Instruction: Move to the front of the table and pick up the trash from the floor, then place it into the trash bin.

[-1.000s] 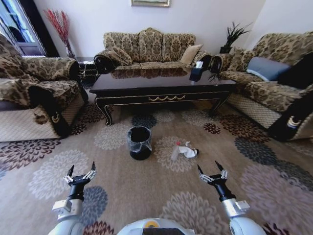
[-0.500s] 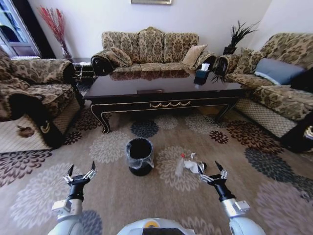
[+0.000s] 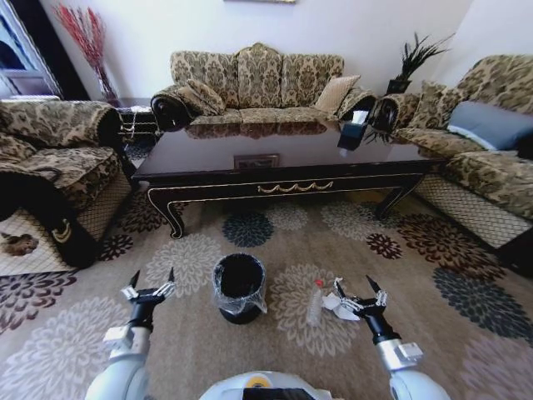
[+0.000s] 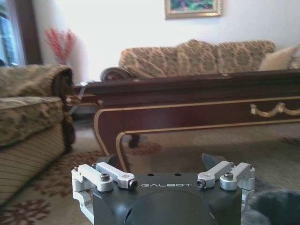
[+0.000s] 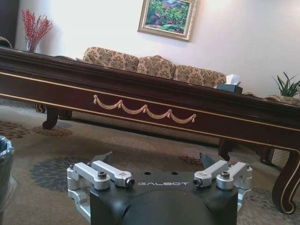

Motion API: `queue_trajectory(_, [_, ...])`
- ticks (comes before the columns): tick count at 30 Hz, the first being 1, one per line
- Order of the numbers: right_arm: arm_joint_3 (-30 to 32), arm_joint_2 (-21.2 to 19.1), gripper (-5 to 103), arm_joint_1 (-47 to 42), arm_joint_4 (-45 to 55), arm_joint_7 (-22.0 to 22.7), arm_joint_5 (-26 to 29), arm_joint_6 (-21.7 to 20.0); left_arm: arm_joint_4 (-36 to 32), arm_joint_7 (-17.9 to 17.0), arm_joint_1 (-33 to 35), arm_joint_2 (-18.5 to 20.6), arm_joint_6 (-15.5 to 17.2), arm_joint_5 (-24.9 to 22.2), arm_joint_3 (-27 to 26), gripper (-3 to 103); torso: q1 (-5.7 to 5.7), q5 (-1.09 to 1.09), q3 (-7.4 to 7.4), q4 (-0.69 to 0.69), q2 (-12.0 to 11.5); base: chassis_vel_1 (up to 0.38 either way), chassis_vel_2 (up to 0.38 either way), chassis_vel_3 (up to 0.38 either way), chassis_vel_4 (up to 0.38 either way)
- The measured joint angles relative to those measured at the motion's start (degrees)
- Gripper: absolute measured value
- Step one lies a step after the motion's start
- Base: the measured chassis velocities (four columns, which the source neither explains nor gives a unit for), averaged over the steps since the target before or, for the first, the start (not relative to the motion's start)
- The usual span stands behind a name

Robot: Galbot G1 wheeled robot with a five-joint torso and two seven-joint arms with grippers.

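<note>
Right claw (image 3: 360,289), spread open and empty, lower right of frame, tips overlapping the crumpled white paper wad (image 3: 343,304); small clear plastic bottle with red cap (image 3: 314,301) just left on the beige flower-medallion carpet (image 3: 466,333). Left claw (image 3: 151,282) open, lower left. Round black lined trash bin (image 3: 238,287) between them; dark glossy table (image 3: 283,158) beyond. Approach seemingly near done; next, lowering onto the trash.

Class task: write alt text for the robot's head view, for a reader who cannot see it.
Two open robot hands, left hand and right hand, hover over patterned carpet; between them stand a black bin, a bottle and paper wad, before a dark table.
</note>
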Motion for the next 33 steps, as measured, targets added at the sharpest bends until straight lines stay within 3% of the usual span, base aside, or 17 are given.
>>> queue_trajectory(4, [-0.40,-0.17,100,0.31,-0.40,-0.05,-0.14,0.11,-0.56,-2.96,-3.64,6.50,7.01,-4.66,4.00,100,0.00,-0.01,0.01,-0.01,0.00,0.000,0.000,0.000,0.000])
queue_trajectory(9, [-1.69,-0.91,100,1.66,-1.26,-0.04,-0.22,-0.02,-0.62,-6.06,-6.17,11.37,10.69,-10.19,6.26,101,0.00,0.01,0.01,0.06,0.00,0.000,0.000,0.000,0.000])
queue_trajectory(11, [-1.68,-0.84,100,1.45,-1.55,-0.02,-0.30,-0.01,-1.15,-9.02,-8.38,13.45,13.68,-16.82,8.37,98,0.00,-0.03,0.01,0.05,0.00,0.000,0.000,0.000,0.000])
queue_trajectory(12, [-1.59,-0.65,100,1.11,-1.77,-0.02,-0.34,0.08,-1.77,-11.46,-10.61,15.09,16.98,-23.40,10.22,98,0.00,-0.01,0.01,0.01,0.00,0.000,0.000,0.000,0.000])
queue_trajectory(13, [-1.54,-0.55,100,0.97,-1.89,-0.01,-0.37,0.15,-1.87,-12.25,-11.83,16.00,18.33,-25.90,11.11,98,0.00,0.00,0.01,0.00,0.00,0.000,0.000,0.000,0.000])
queue_trajectory(17, [-1.81,-0.61,100,1.27,-2.41,0.08,-0.41,0.21,-1.08,-13.37,-15.06,19.42,21.43,-30.35,13.16,93,0.00,-0.01,0.01,-0.02,0.00,0.000,0.000,0.000,0.000])
queue_trajectory(18, [-2.77,-1.00,100,2.36,-2.74,0.16,-0.48,-0.01,-0.33,-13.88,-15.81,21.07,22.66,-31.93,13.71,95,0.00,0.00,0.01,0.04,0.00,0.000,0.000,0.000,0.000])
queue_trajectory(26, [-3.42,-1.17,100,3.18,-3.03,0.46,-0.49,-0.56,2.38,-14.56,-19.43,25.12,25.30,-35.03,18.00,99,0.00,0.00,0.02,0.02,0.00,0.000,0.000,0.000,0.000])
queue_trajectory(33, [-3.66,-0.84,100,2.73,-3.12,0.51,-0.97,-0.56,5.62,-14.97,-25.95,23.48,25.16,-36.39,23.78,99,0.00,-0.01,0.02,0.01,0.00,0.000,0.000,0.000,0.000])
